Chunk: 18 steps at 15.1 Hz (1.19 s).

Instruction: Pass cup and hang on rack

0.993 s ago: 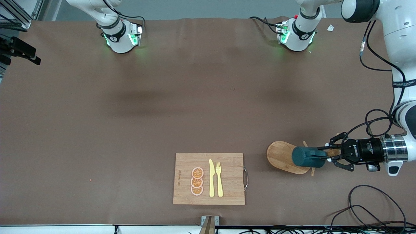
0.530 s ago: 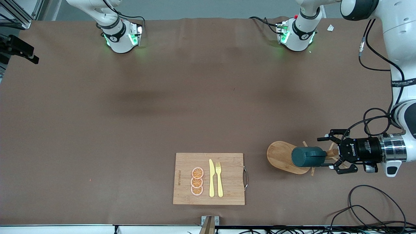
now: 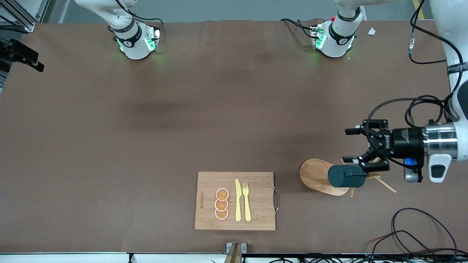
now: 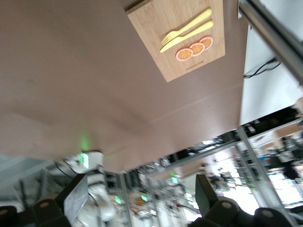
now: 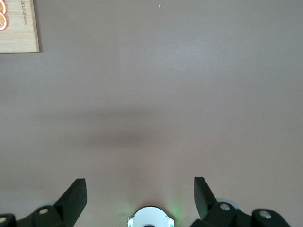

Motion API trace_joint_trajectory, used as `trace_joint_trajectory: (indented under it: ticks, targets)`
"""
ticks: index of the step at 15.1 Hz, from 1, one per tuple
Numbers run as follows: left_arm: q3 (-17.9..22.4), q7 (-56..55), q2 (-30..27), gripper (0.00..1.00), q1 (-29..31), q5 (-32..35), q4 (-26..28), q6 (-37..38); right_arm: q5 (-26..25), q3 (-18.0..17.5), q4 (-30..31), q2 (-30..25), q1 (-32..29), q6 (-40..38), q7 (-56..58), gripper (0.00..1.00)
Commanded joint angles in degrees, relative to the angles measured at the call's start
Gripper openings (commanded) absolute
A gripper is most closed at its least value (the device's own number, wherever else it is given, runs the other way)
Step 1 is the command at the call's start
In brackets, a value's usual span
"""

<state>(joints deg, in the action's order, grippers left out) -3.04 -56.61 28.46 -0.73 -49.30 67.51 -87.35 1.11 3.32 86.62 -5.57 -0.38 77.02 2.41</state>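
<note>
With the cup (image 3: 345,176) hanging on the rack (image 3: 317,176), the spread left claw (image 3: 354,145) should lift clear without snagging pegs.

A dark teal cup (image 3: 346,176) contrasts with the light wooden rack (image 3: 316,175), pale yellow cutlery (image 3: 242,200) and brown table (image 3: 182,120).

Matt teal cup (image 3: 346,176); pale wooden rack (image 3: 319,175); brown matt table (image 3: 182,120).
</note>
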Motion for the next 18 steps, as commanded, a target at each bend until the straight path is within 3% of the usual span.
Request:
trace_joint_trajectory:
  ticks: [1,3,7,11,14,18]
  targets:
    - [0.1,5.2,-5.2,1.0,-6.8,14.5,1.3,0.1,0.7,-0.3,0.6,-0.7,-0.4,-0.1,-1.0,1.0]
    - [0.1,5.5,-7.8,1.0,-10.2,26.4,1.3,0.1,0.7,-0.3,0.6,-0.7,-0.3,-0.1,-0.9,1.0]
    - [0.2,14.3,-11.8,1.0,-11.9,39.9,1.4,0.4,0.7,-0.4,0.6,-0.7,-0.2,-0.1,-0.6,1.0]
    - [0.3,28.4,-17.7,1.0,-7.8,43.0,4.4,2.4,0.6,-0.5,0.8,-0.7,-0.2,-0.3,-0.3,1.0]
    - [0.4,42.4,-24.3,1.0,-2.4,44.5,13.0,2.4,0.5,-0.5,0.9,-0.7,-0.2,-0.3,-0.1,1.0]
    - [-1.7,47.7,-29.7,1.0,1.2,47.7,20.1,1.2,0.5,-0.5,0.9,-0.7,-0.1,-0.5,0.0,1.0]
